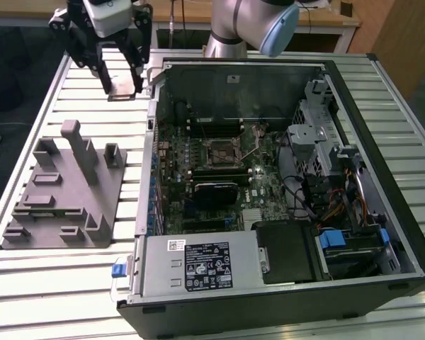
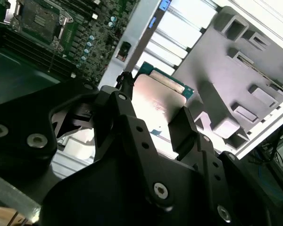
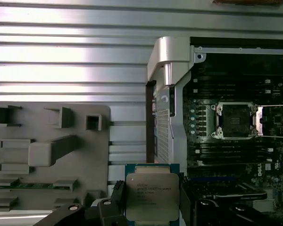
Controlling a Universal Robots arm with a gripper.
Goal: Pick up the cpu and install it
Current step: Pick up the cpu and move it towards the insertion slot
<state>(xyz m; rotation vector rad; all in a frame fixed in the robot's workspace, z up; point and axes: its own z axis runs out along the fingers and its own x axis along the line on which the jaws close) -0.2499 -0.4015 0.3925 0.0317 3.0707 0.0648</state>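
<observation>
Ribbed aluminium bench (image 1: 57,283) carrying an open computer case (image 1: 391,185) laid on its side and, towards the exterior view's left, a grey fixture block (image 1: 64,191). Black fingers (image 1: 137,71) are clamped on opposite edges of the cpu (image 1: 124,90), which is held clear of the bench, just beside the case's corner and beyond the fixture block. In the first wrist view the cpu (image 3: 152,202) shows its silvery top and green edge between the fingers (image 3: 117,200), over the strip between fixture block (image 3: 52,155) and case wall. The metal-framed socket (image 1: 218,151) sits mid-motherboard (image 1: 173,166), well apart from the cpu. In the second wrist view the fingers (image 2: 184,122) flank the cpu (image 2: 155,96).
</observation>
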